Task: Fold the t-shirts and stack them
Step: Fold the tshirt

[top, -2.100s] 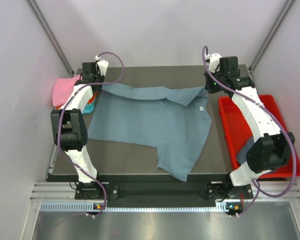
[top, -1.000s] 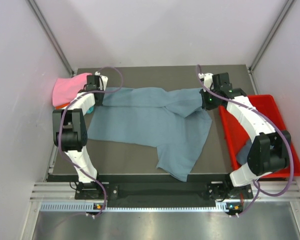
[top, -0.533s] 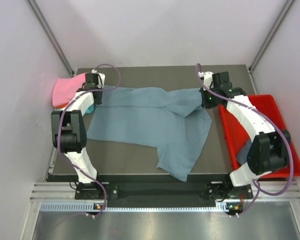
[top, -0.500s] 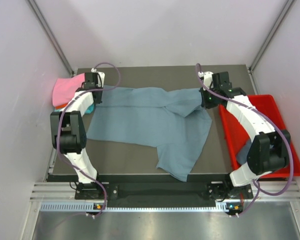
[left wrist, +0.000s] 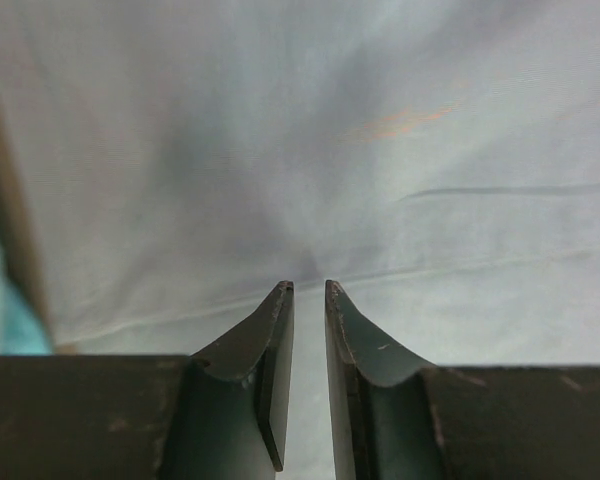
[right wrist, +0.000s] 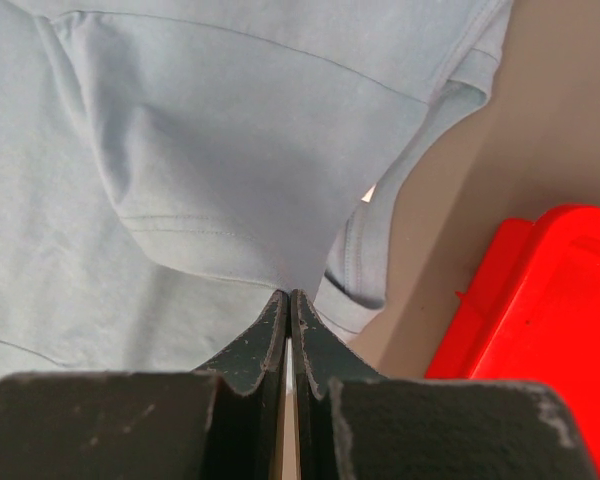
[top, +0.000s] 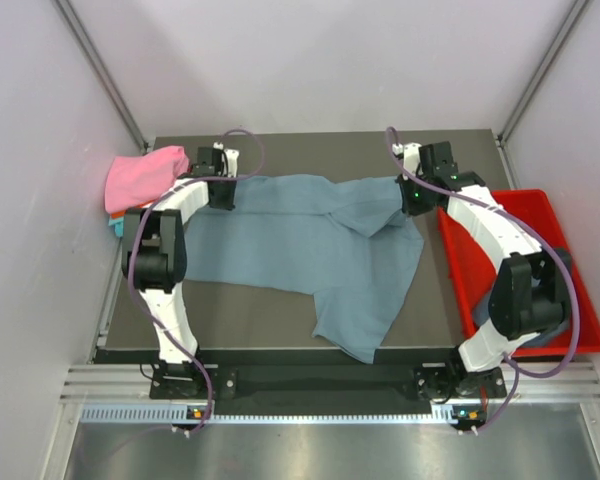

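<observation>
A slate blue-grey t-shirt (top: 300, 240) lies spread and rumpled across the dark table, one part trailing toward the near edge. My left gripper (top: 223, 187) is low over the shirt's far left corner. In the left wrist view its jaws (left wrist: 308, 288) stand a narrow gap apart, with flat cloth (left wrist: 380, 150) showing through. My right gripper (top: 408, 203) is at the shirt's far right corner. In the right wrist view it (right wrist: 288, 292) is shut on a fold of the shirt (right wrist: 230, 150) beside a sleeve. A pink t-shirt (top: 140, 178) lies on a pile at the far left.
A shallow red tray (top: 540, 215) stands along the table's right edge, holding blue-grey cloth (top: 558, 262) partly hidden by my right arm. Its corner shows in the right wrist view (right wrist: 550, 300). A teal shirt edge (top: 117, 226) peeks from under the pink one.
My left gripper has moved to the right, away from the pink pile and onto the shirt's far left corner. The shirt's left edge is now partly hidden by my left arm. My right gripper has barely moved.
</observation>
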